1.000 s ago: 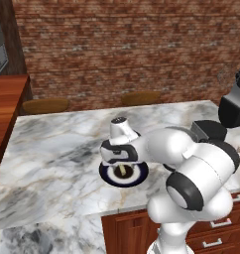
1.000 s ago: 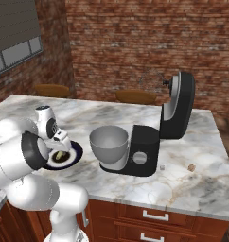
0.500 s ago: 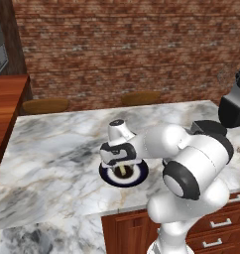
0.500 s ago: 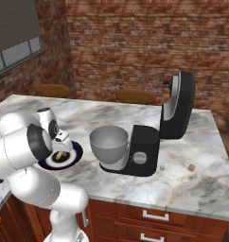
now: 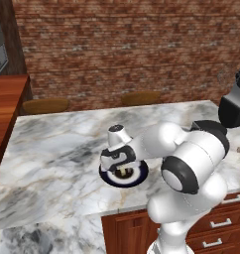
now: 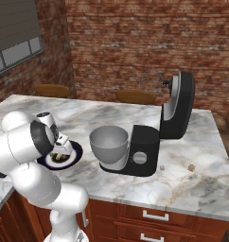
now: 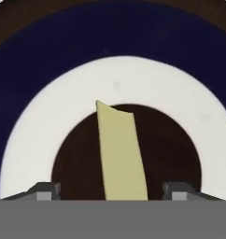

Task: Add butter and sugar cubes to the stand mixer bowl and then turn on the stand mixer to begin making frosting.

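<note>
The butter is seen lying in the dark centre of the plate, a pale yellow stick between the two finger tips. Its long axis is seen running from the gripper away toward the far side of the plate, its far end cut at a slant. The fingers are held wide, one on each side of the stick and clear of it; nothing is gripped yet.

From the base, the gripper is seen low over the plate on the marble counter. The stand mixer bowl is found just beside the plate, seated in the stand mixer, whose head is tilted up.

A slip is to be feared: soft butter could be squashed or twisted if the pads close off-centre, or the plate could be nudged.
</note>
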### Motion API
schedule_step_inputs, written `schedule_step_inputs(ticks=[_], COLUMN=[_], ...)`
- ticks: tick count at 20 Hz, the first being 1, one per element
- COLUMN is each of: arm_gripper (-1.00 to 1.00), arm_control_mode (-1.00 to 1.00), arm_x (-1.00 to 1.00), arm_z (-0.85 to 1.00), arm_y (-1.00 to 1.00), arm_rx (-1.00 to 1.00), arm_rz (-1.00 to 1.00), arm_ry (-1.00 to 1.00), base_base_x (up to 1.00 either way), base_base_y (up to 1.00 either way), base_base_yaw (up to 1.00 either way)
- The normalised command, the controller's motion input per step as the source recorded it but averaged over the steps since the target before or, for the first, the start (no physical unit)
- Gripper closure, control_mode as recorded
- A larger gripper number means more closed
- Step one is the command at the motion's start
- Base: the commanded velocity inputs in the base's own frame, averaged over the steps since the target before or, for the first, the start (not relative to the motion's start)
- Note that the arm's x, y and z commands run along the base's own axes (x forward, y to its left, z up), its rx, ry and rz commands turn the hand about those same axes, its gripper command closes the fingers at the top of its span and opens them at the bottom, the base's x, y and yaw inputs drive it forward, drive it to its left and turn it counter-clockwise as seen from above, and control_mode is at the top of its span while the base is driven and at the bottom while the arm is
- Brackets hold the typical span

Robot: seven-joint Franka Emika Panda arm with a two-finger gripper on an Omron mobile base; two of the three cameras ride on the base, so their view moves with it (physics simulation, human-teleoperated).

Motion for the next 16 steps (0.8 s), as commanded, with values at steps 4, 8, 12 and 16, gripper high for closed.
schedule_step_inputs(ticks=[4, 8, 12, 16], arm_gripper=[1.0, 1.0, 1.0, 1.0], arm_control_mode=[-1.0, -1.0, -1.0, -1.0], arm_x=[0.0, -0.02, -0.11, -0.12], arm_z=[-0.18, -0.1, 0.08, 0.58], arm_y=[0.0, 0.0, -0.17, -0.28], arm_rx=[0.0, 0.0, 0.0, 0.0], arm_rz=[0.0, 0.0, -0.01, 0.0], arm_ry=[0.0, -0.02, -0.12, -0.18], base_base_x=[0.0, 0.0, 0.0, 0.0], base_base_y=[0.0, 0.0, 0.0, 0.0], base_base_yaw=[0.0, 0.0, 0.0, 0.0])
